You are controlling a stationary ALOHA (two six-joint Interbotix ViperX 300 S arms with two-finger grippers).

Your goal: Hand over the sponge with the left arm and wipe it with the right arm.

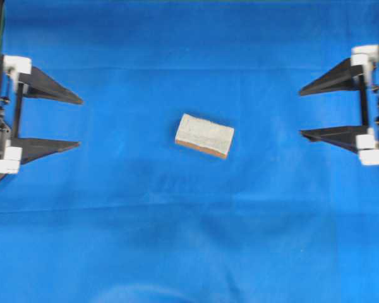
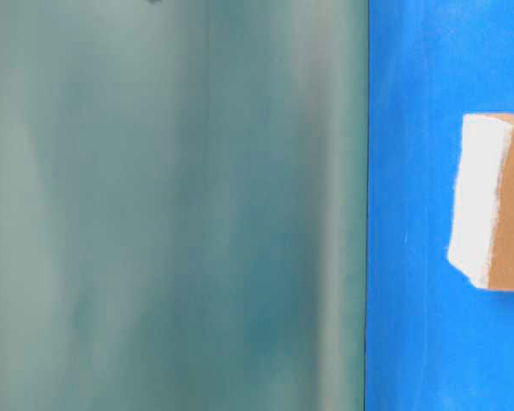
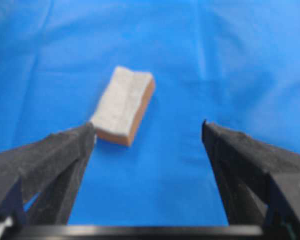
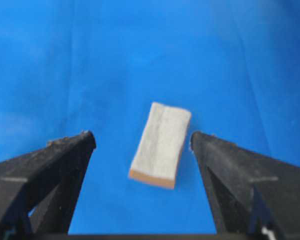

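Observation:
The sponge point(image 1: 204, 135) lies flat on the blue cloth near the middle, grey-white face up over an orange-brown layer, alone and untouched. My left gripper point(image 1: 81, 122) waits at the left edge, open, its fingers pointing toward the sponge from well away. At the right edge my right gripper point(image 1: 300, 113) is open too, equally far off. In the left wrist view the sponge point(image 3: 124, 105) lies ahead and left of the open left gripper point(image 3: 149, 131). From the right wrist, the sponge point(image 4: 161, 144) sits ahead between the tips of the open right gripper point(image 4: 142, 139). The table-level view shows the sponge point(image 2: 493, 202) at its right edge.
Blue cloth point(image 1: 189, 240) covers the whole table in the overhead view. A blurred grey-green surface point(image 2: 171, 205) fills the left two thirds of the table-level view.

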